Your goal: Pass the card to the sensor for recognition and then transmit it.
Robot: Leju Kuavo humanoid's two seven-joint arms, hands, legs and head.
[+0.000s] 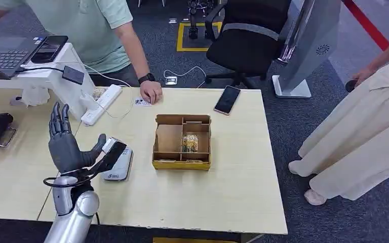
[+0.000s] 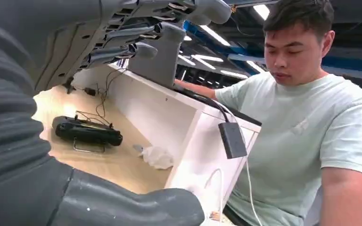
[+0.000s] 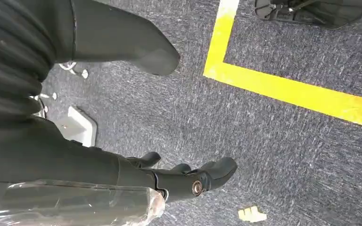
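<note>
A pale wooden worktop [image 1: 223, 192] stands on grey carpet. Nearest, the left robot hand [image 1: 68, 144] is raised with fingers apart, holding nothing, beside the card sensor [image 1: 117, 161]. It should be brought over the divided cardboard box [image 1: 182, 142], where a card [image 1: 190, 143] lies flat in one compartment. The right robot hand [image 3: 188, 181] hangs, open and empty.

A phone [image 1: 227, 99] lies beyond the compartmented box [image 1: 182, 141]; power strip [image 1: 102, 104] nearby.
</note>
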